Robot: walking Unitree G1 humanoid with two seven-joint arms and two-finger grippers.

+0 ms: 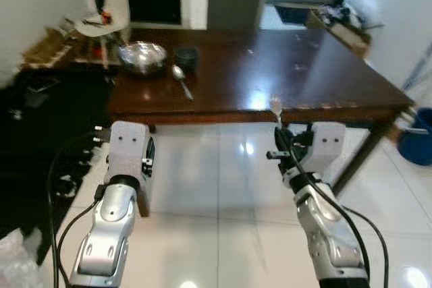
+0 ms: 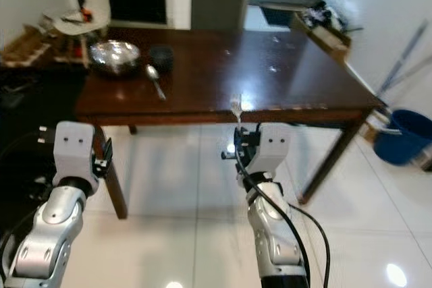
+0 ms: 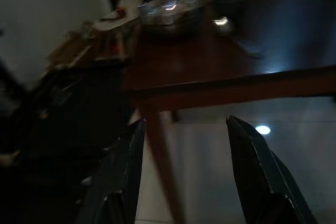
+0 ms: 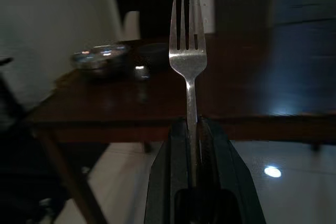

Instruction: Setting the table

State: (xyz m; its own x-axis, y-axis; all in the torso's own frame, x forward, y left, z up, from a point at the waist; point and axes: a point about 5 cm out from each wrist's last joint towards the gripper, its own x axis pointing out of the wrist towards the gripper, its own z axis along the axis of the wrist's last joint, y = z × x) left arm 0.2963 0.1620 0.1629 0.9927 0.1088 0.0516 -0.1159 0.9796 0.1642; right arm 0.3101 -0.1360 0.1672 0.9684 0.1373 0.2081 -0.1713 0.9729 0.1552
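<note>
In front of the dark wooden table (image 1: 297,79), over the white tiled floor (image 1: 216,207), the right gripper (image 4: 192,129) has its jaws closed on the handle of a silver fork (image 4: 187,59). The fork stands upright with its tines up, its lower handle hidden between the black fingers (image 4: 220,161). In the head views its head reaches just up to the table's near edge, and whether it touches the edge cannot be told.

The left gripper (image 3: 181,129) hangs in front of the table's left corner with its jaws open and nothing between them. Its wrist view is dim, and one table leg (image 3: 160,166) shows between the fingers.

At the far left of the table sits a metal bowl (image 1: 142,57); what it holds, if anything, cannot be made out from this angle. Just beside it stands a small dark cup (image 1: 186,57), its inside also too dark to read. A spoon (image 1: 181,79) lies on the tabletop in front of the two, bowl end towards them.

Beyond the table's left end open cardboard boxes stand on the floor and a white chair carries blurred items. At the far right corner sits a cardboard box (image 1: 341,25) with dark contents that are hard to identify. A blue bucket (image 1: 417,136) is cut off at the picture's right edge.
</note>
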